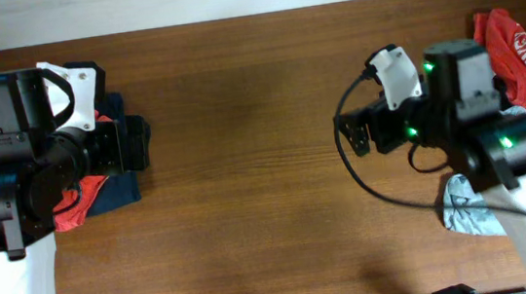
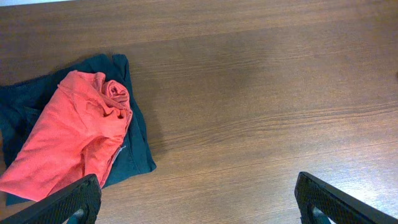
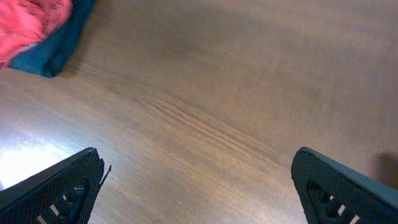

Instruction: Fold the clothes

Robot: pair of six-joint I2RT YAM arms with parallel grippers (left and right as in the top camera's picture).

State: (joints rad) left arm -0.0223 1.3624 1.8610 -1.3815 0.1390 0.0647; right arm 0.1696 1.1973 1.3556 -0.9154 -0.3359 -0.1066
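A folded orange-red garment (image 2: 68,134) lies on a folded dark navy one (image 2: 134,149) at the table's left. In the overhead view this stack (image 1: 111,187) sits partly under my left arm. My left gripper (image 2: 199,208) hovers open over bare wood just right of the stack, holding nothing. A crumpled red printed tee (image 1: 523,56) lies at the far right edge, with a pale grey-blue garment (image 1: 470,208) under my right arm. My right gripper (image 3: 199,196) is open and empty above bare table, pointing toward the left stack (image 3: 43,37).
The brown wooden table (image 1: 255,167) stretches between the two arms. A black cable (image 1: 375,189) loops off the right arm over the tabletop. The table's far edge (image 1: 230,15) meets a pale wall.
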